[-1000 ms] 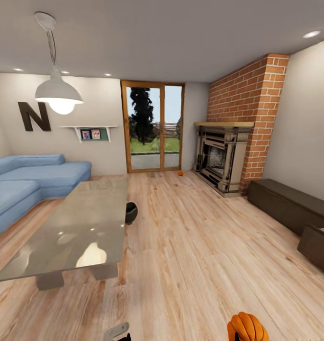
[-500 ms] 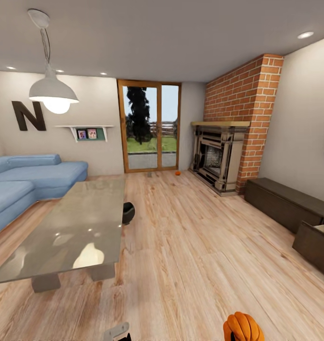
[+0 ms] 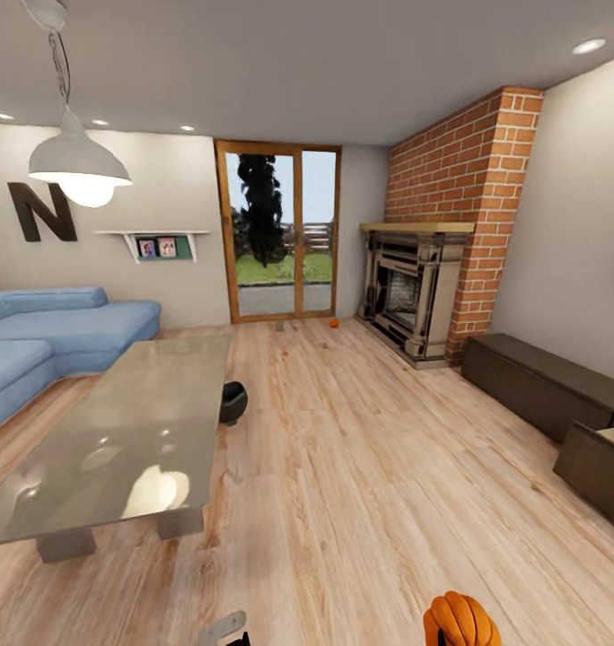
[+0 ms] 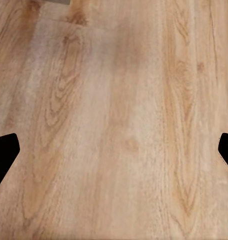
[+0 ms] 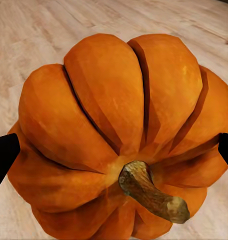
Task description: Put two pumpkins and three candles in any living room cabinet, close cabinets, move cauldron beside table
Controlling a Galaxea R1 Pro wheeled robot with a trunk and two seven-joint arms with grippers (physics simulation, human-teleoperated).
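Scanning the living room from left to right, I am seeing the black cauldron (image 3: 232,402) sitting on the floor right beside the long glass-topped table (image 3: 118,440), so that part looks settled already. My left gripper (image 4: 114,150) is hanging spread and empty over bare wooden floor (image 4: 114,100). Far off near the glass door (image 3: 276,231), a second pumpkin (image 3: 334,323) is lying on the floor, waiting to be fetched. My right gripper (image 5: 114,150) is clasping the first pumpkin (image 5: 119,135), which is showing at the near edge of the head view. Along the right wall the dark cabinet (image 3: 531,381) is standing with one near drawer (image 3: 599,467) pulled out, pale inside. I am judging that this pumpkin, the far one, any candles and the closing are what remains.
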